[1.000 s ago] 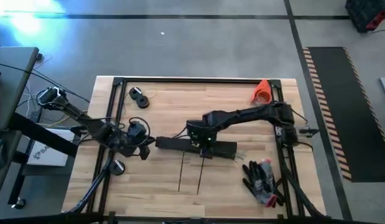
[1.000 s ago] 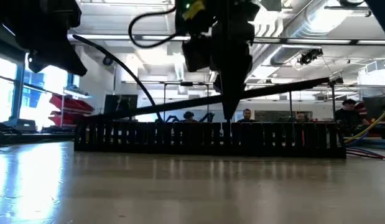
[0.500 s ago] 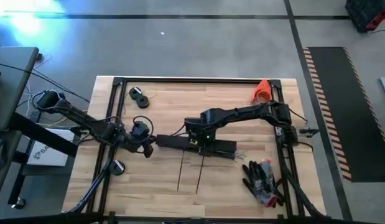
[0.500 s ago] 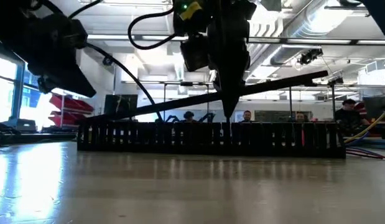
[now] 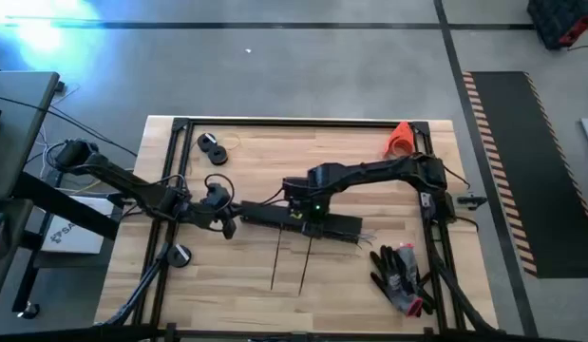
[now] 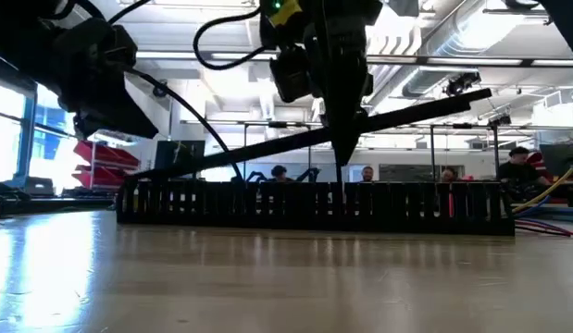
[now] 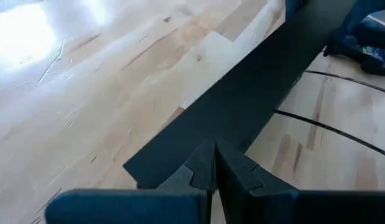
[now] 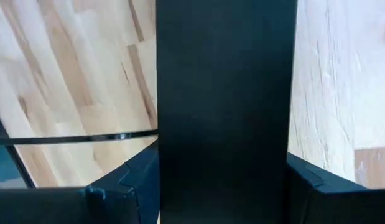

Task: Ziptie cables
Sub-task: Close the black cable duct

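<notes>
The right (image 5: 304, 220) pincers grip one flat black lid (image 5: 275, 216).

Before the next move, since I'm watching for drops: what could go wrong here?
The flat black strip hangs tilted above the slotted duct, gripped across its width by the right gripper; it could pivot or slip. Dropping, it could snag the cables at the duct's end.

A: What sits at the table's far right?
B: An orange cone (image 5: 400, 139).
A: And far left?
B: Black rolls (image 5: 212, 147). Black gloves (image 5: 400, 274) lie near right.
</notes>
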Robot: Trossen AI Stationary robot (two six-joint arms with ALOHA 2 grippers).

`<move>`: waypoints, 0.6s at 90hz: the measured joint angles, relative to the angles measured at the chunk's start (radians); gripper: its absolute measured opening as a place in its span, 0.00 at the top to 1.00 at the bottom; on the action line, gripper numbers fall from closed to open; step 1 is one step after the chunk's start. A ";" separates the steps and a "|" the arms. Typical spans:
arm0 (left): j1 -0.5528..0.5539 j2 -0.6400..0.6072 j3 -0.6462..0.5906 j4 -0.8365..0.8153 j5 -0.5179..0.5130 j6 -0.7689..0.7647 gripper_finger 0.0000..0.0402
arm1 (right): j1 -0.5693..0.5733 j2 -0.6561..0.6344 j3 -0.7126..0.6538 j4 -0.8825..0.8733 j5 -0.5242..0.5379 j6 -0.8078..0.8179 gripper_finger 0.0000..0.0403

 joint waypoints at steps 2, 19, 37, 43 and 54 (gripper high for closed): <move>0.002 0.000 0.000 -0.001 0.001 0.003 1.00 | 0.000 -0.001 -0.008 0.007 -0.001 0.000 0.52; 0.003 0.006 0.000 -0.003 0.023 0.006 1.00 | 0.000 -0.001 -0.048 0.040 -0.014 0.000 0.52; 0.003 -0.001 0.001 0.026 0.052 0.000 1.00 | -0.014 -0.014 -0.048 0.088 -0.036 0.011 0.52; 0.003 -0.001 0.001 0.028 0.057 0.000 1.00 | -0.017 -0.014 -0.048 0.089 -0.056 0.011 0.52; 0.003 0.009 0.001 0.026 0.066 -0.001 1.00 | -0.020 -0.014 -0.049 0.091 -0.066 0.011 0.52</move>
